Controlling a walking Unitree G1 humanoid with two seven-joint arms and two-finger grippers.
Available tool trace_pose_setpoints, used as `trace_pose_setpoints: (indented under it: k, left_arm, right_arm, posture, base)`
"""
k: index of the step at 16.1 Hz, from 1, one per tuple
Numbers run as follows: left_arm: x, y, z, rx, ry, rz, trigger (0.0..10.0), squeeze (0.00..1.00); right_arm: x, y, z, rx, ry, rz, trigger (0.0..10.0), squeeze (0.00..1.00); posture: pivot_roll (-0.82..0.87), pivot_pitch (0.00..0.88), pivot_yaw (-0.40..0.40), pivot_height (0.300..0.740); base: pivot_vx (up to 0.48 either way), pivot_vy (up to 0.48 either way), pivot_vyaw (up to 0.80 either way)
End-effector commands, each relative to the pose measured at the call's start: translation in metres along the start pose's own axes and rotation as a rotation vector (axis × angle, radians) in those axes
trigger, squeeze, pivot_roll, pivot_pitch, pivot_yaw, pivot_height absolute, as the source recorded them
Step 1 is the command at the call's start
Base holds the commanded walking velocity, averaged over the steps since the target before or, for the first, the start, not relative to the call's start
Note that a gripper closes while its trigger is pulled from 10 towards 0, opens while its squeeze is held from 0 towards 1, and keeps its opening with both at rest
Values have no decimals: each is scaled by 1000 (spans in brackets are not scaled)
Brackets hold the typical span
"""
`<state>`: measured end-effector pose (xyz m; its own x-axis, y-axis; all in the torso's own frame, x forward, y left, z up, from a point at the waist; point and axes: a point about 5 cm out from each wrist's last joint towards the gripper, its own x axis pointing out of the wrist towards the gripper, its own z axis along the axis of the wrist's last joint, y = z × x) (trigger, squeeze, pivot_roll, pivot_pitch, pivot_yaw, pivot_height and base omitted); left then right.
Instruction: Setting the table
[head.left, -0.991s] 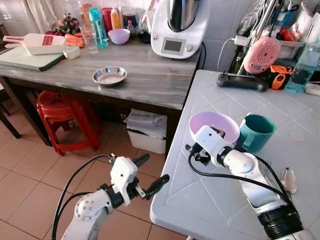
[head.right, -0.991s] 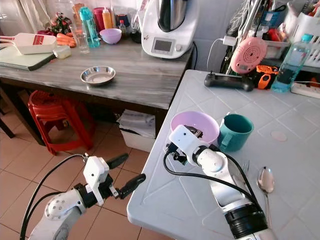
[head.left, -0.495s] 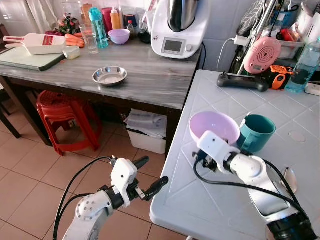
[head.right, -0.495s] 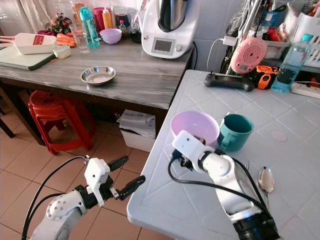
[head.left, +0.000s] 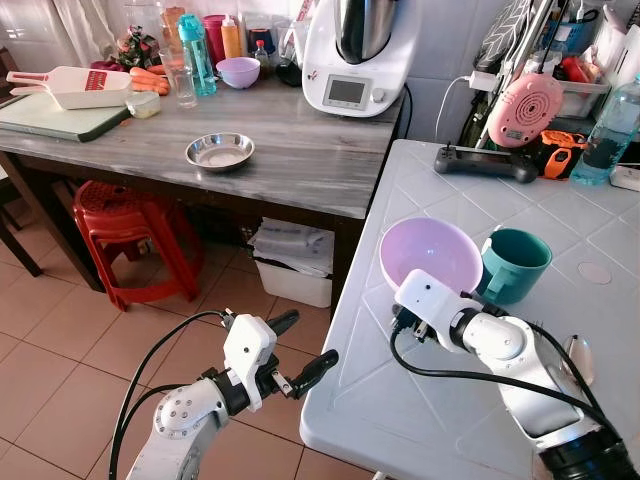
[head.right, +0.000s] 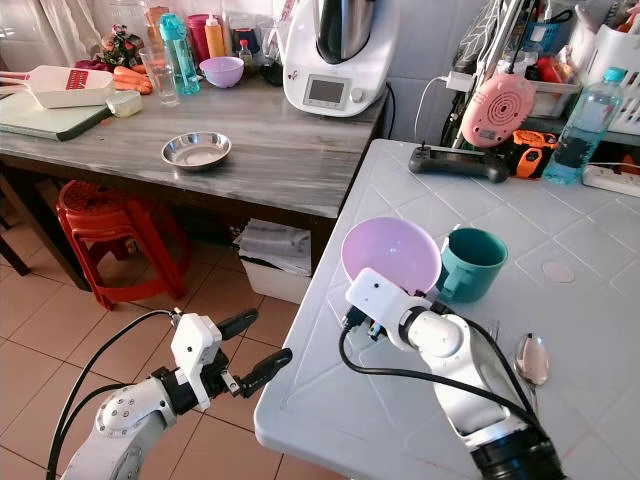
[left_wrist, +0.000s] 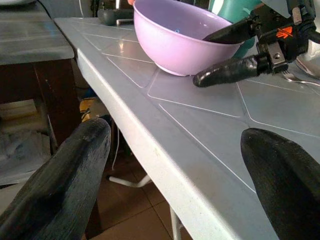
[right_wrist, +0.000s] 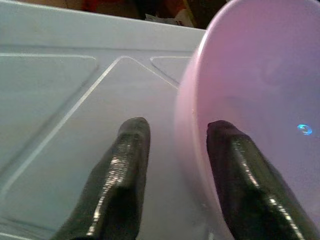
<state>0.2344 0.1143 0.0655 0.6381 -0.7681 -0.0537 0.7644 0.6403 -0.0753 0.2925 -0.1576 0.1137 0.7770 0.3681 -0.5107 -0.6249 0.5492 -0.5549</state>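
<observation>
Now right jaws (left_wrist: 220, 57) astride bowl (head.left: 430, 251) rim

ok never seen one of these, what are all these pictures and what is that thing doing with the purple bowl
This is a humanoid robot with two silver arms, each ending in a gripper with two black fingers. The two wide pictures come from a camera on its head, looking down. The two close-ups come from cameras on its wrists, looking along the fingers.

On the white table lie a purple bowl, a teal mug beside it, and a spoon and fork nearer the robot. The right gripper has its fingers astride the bowl's rim, one inside and one outside, and the bowl looks tilted. Whether they squeeze the rim I cannot tell.

The left gripper hangs open beside the table edge, holding nothing.
</observation>
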Motion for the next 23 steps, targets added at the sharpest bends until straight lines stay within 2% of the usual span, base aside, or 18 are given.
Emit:
trace_pose_setpoints:
  k: [1,8,11,14,16,19,20,21,23]
  left_arm:
    - [1,1,1,12,7,-9,10000,0]
    - [3,-1,2,8,1,-10,10000,0]
    - [3,-2,2,3,-8,-7,10000,0]
    - [1,-1,3,6,-13,-5,10000,0]
    - [0,3,4,4,-17,34,10000,0]
    - [0,39,8,-9,-24,334,10000,0]
    - [-1,50,9,3,-13,427,10000,0]
    - [-3,59,10,17,-2,496,10000,0]
    - [-6,70,12,1,-17,577,10000,0]
  right_arm:
    - [1,-4,2,-40,3,-14,0,0]
    - [-1,-11,-2,-97,15,-30,0,0]
    - [-1,-14,1,-122,-18,-56,0,0]
    - [-2,-17,6,-96,-65,-102,0,0]
    - [-2,-19,11,-46,-116,-141,0,0]
    - [-7,-21,20,69,-228,-266,0,0]
    - [-8,-20,20,76,-242,-288,4431,0]
    - [-10,-18,21,101,-266,-313,10000,0]
    - [-16,-16,30,143,-348,-415,10000,0]
  posture:
    - [103,0,1,740]
    - [99,0,-10,740]
    - [99,0,-11,740]
    - [101,0,-12,740]
    - [101,0,-9,740]
    - [102,0,6,740]
    - [101,0,10,740]
    - [101,0,14,740]
    - [99,0,27,740]
  base:
    - [0,0,0]
    - [0,0,0]
    - [0,0,0]
    - [0,0,0]
    - [0,0,0]
    - [0,0,0]
    - [0,0,0]
    - [0,0,0]
    - [0,0,0]
